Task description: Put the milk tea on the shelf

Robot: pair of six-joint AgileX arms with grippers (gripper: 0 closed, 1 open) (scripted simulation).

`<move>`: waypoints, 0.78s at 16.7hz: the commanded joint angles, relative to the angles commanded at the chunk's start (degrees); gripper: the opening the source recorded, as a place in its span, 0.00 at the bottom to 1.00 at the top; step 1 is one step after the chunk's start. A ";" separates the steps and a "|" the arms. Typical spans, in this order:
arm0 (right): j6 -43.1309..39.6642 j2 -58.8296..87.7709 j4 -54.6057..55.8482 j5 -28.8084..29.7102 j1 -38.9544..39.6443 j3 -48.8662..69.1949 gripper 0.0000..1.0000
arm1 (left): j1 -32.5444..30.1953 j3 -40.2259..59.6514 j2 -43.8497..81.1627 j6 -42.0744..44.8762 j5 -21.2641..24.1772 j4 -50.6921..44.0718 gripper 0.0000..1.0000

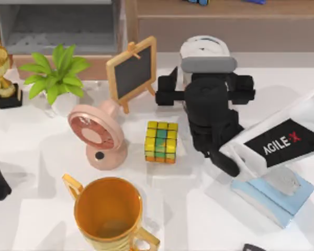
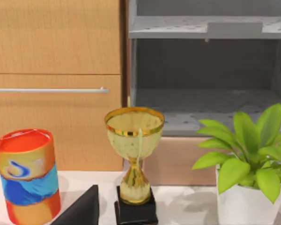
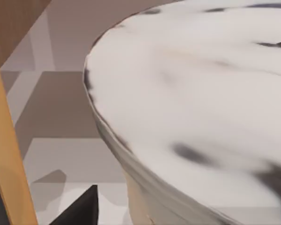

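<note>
Right gripper, finger state untellable, sits at milk tea; next comes lifting toward shelf at twelve o'clock.

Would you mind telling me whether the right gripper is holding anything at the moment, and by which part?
It cannot be told. The right gripper sits right at the milk tea, whose white lid looms close in the right wrist view, but no grip is visible.

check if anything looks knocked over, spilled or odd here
Nothing stands out. The milk tea stands upright at the right gripper, no spill shows, and the trophy, plant, fan and cube sit upright on the table.
</note>
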 joint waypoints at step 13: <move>0.00 0.00 0.00 0.00 0.00 0.00 0.02 | 0.00 0.00 0.00 0.00 0.00 0.00 1.00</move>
